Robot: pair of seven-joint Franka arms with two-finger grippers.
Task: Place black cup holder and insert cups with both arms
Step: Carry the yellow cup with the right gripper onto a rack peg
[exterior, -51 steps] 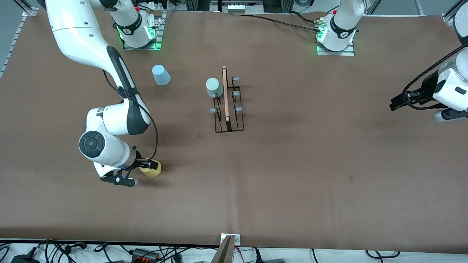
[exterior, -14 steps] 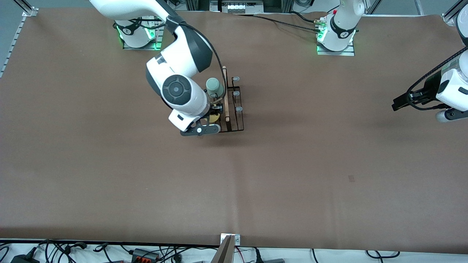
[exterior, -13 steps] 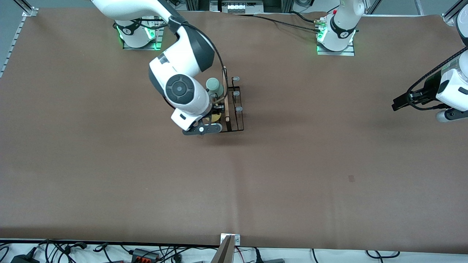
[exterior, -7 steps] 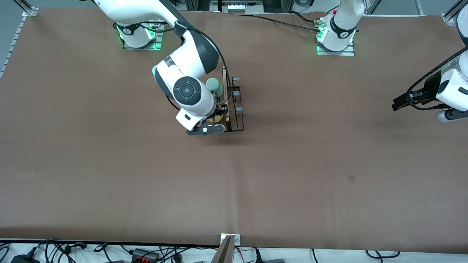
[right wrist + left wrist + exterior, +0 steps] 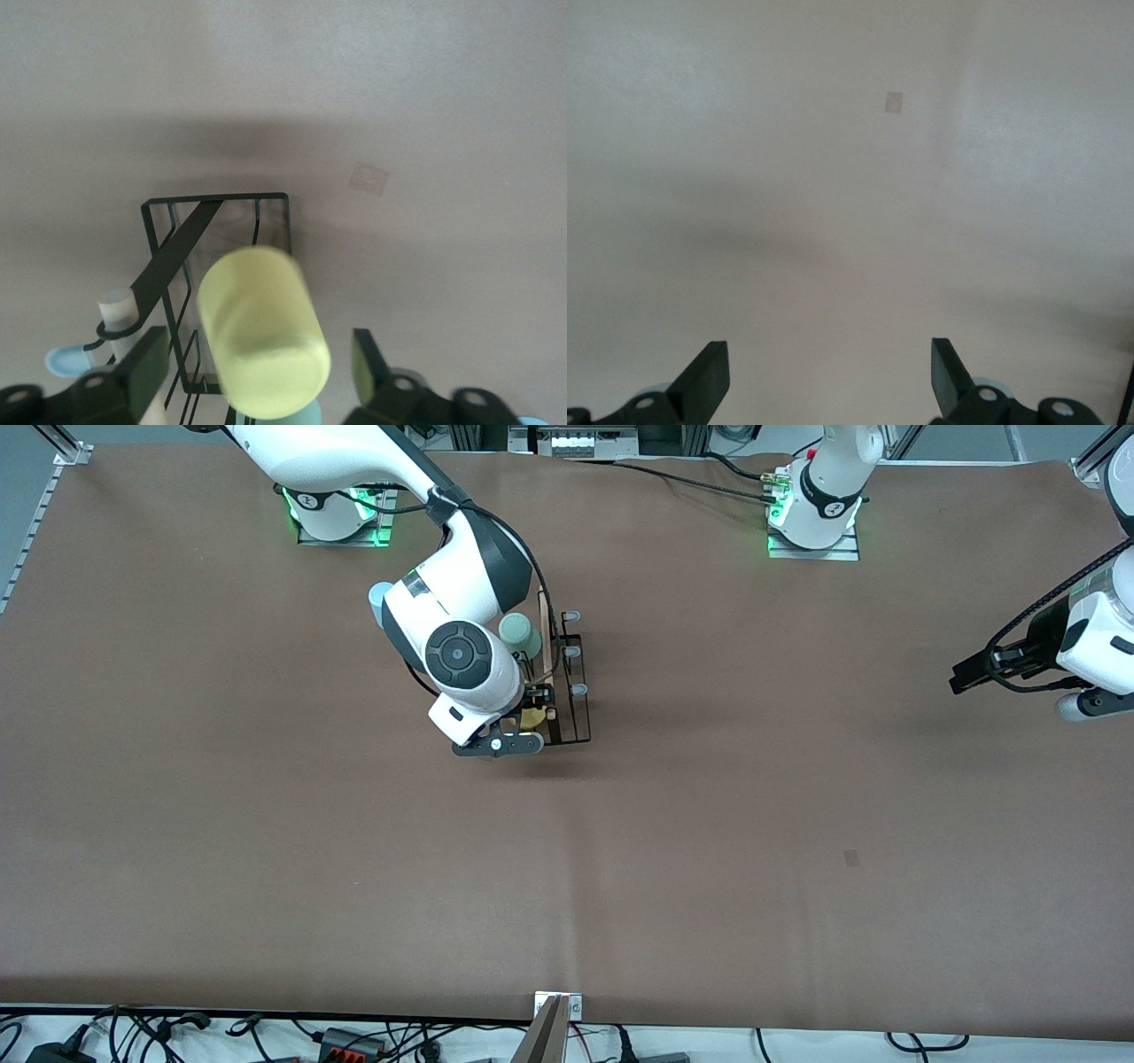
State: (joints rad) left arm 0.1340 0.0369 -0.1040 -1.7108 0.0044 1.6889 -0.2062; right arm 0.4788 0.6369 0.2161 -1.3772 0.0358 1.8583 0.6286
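Observation:
The black cup holder [image 5: 571, 722] stands mid-table with its wooden handle [image 5: 544, 633] on top. A mint green cup [image 5: 518, 634] sits on a peg at its end farther from the camera. My right gripper [image 5: 534, 707] is over the holder's nearer end. In the right wrist view the gripper [image 5: 257, 367] is open. The yellow cup [image 5: 261, 341] stands tilted between the fingers [image 5: 142, 367] with gaps on both sides, over the rack [image 5: 217, 199]. The light blue cup [image 5: 379, 593] is mostly hidden by the right arm. My left gripper [image 5: 961, 676] waits open and empty at its own end of the table; it also shows in the left wrist view [image 5: 827, 390].
The brown table cover [image 5: 709, 824] spreads around the holder. A small patch mark [image 5: 851, 857] lies on it toward the left arm's end. The arms' bases [image 5: 811, 522] stand along the table edge farthest from the camera. Cables lie off the nearest edge.
The right arm has carried the yellow cup from the table to the holder, then shifted slightly along the rack toward the camera. The light blue cup's edge now shows. The left arm has not moved.

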